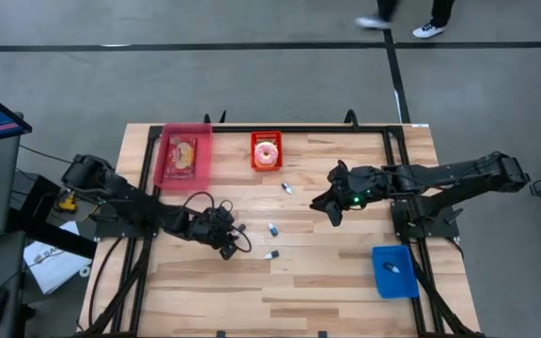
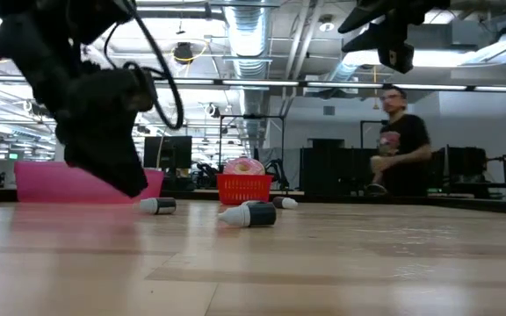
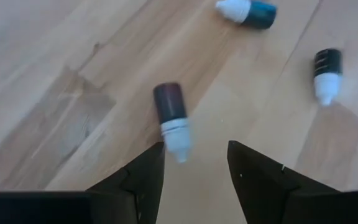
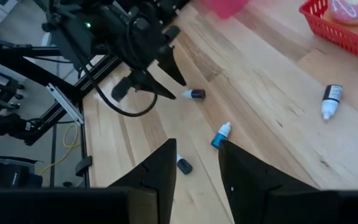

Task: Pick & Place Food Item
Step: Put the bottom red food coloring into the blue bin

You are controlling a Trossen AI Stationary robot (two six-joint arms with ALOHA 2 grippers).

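Several small dropper bottles lie on their sides on the wooden table (image 1: pixel 346 282). In the left wrist view a dark red bottle (image 3: pixel 170 112) with a white cap lies just ahead of my left gripper (image 3: pixel 194 155). That gripper is open and low over the table, and the bottle's cap end (image 3: pixel 179 148) lies between its fingertips, close to one of them. A teal bottle (image 3: pixel 250 9) and a black one (image 3: pixel 326 73) lie farther on. My right gripper (image 1: pixel 331 214) hangs open above the table's right half, with nothing between its fingers.
A pink bin (image 1: pixel 184 155) with a wrapped pastry and a red basket (image 1: pixel 267 150) with a frosted donut stand at the far edge. A blue tray (image 1: pixel 394 272) at the near right holds one small bottle. A person (image 2: pixel 400 145) stands beyond the table.
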